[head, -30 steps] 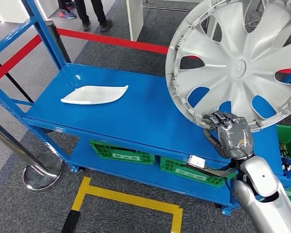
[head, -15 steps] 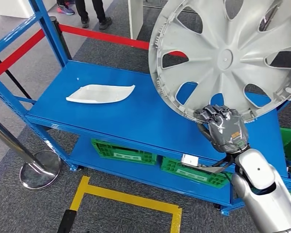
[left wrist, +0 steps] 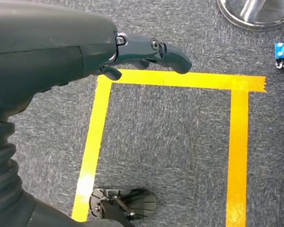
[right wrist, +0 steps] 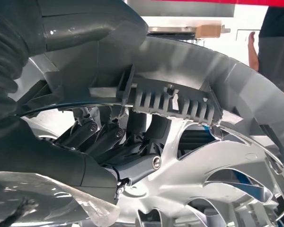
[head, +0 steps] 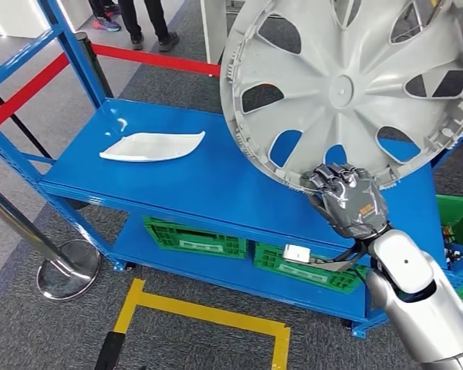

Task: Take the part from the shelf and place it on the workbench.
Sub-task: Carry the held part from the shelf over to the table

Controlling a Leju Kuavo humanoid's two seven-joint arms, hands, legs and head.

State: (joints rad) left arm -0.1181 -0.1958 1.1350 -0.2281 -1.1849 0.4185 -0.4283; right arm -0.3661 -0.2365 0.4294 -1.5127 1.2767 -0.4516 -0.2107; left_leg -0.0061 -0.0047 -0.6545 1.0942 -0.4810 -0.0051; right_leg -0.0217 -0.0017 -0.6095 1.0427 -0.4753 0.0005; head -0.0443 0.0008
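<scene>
Two green crates (head: 194, 240) under shelf (head: 229, 185); right hand (head: 349, 200) grips raised wheel cover (head: 346, 85).

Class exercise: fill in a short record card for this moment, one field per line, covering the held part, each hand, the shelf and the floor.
held part: silver wheel cover, lifted above the shelf
right hand: right hand grips the cover's lower rim
left hand: left hand holds nothing, hangs over the floor
shelf: blue shelf bears a white curved panel
lower level: green crates
floor: yellow tape on grey carpet
</scene>
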